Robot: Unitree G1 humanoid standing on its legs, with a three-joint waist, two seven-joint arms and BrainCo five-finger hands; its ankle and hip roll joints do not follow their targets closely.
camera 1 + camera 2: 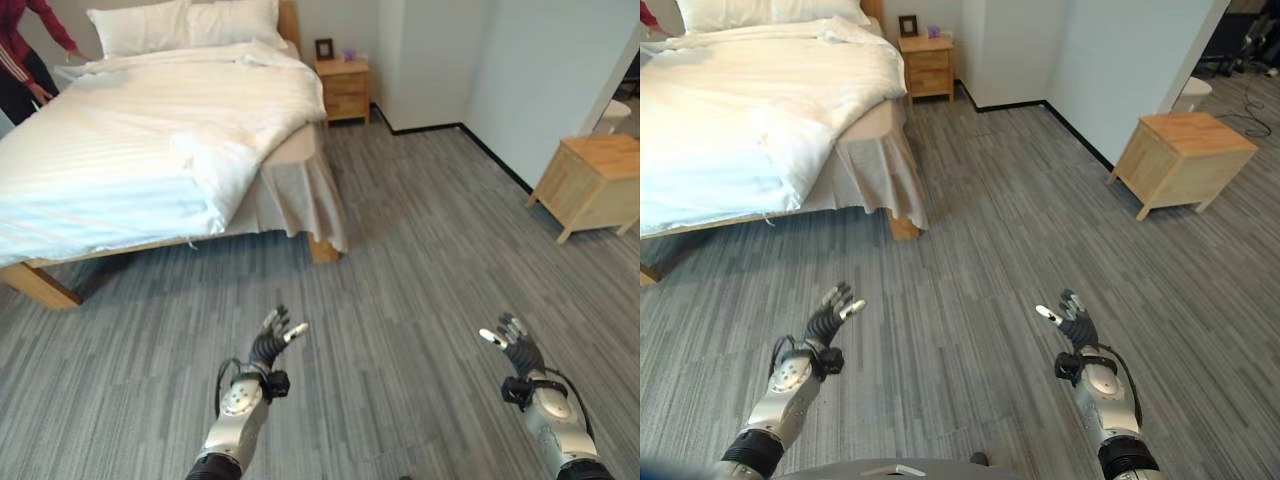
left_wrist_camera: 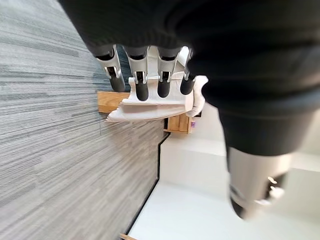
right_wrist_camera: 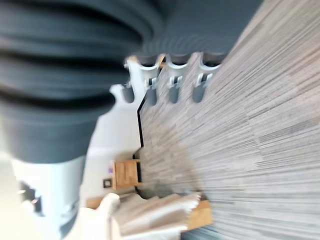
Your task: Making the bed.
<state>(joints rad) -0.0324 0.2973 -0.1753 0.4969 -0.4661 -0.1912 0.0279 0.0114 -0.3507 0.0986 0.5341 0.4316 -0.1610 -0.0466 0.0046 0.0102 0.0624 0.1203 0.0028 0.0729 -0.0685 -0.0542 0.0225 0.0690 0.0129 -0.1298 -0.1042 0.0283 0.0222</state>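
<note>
Left eye view: a bed (image 1: 150, 150) stands well ahead and to the robot's left, its long axis running away from the robot toward two pillows (image 1: 185, 25) at the headboard. A white duvet (image 1: 160, 130) covers most of it, but one corner is bunched and folded near the foot, baring the mattress side, so the making looks unfinished. A person (image 1: 25, 60) stands at the far side. The left hand (image 1: 272, 343) and right hand (image 1: 515, 345) hover over the grey floor (image 1: 420, 250), well short of the bed.

Right eye view: a nightstand (image 1: 928, 62) sits beside the headboard; a wooden cabinet (image 1: 1180, 155) stands to the right.

Left wrist view: fingers (image 2: 142, 75) straight and relaxed, holding nothing.

Right wrist view: fingers (image 3: 172, 82) likewise loose and empty.
</note>
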